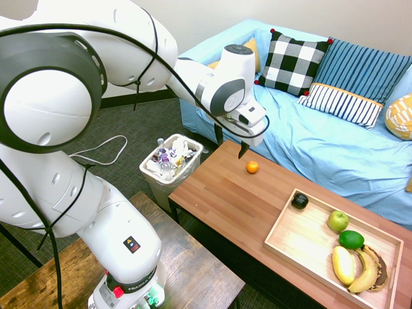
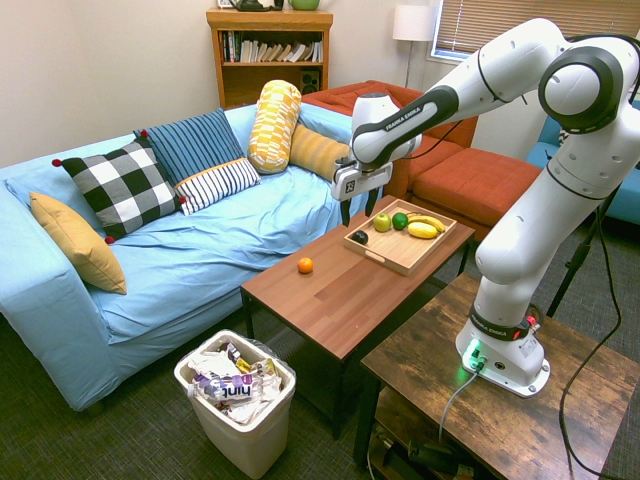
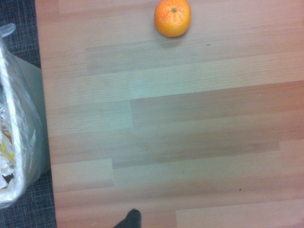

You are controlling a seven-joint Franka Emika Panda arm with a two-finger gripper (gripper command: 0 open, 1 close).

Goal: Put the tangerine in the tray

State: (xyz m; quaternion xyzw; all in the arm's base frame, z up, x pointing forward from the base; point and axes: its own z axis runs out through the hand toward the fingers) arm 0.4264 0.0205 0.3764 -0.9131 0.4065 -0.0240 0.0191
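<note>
Orange tangerine (image 1: pixel 252 167) sits alone on the tabletop (image 1: pixel 225 199), near the empty fingers (image 1: pixel 230 145) hovering above; their spread is hard to judge.

Trash bin (image 3: pixel 19 142) cut by wrist view's edge, dark tray fruit (image 1: pixel 299 201) — too small to identify

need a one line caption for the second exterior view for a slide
Franka gripper hovers above the coffee table, the tangerine loose on the wood, well short of the fruit-filled tray.
</note>
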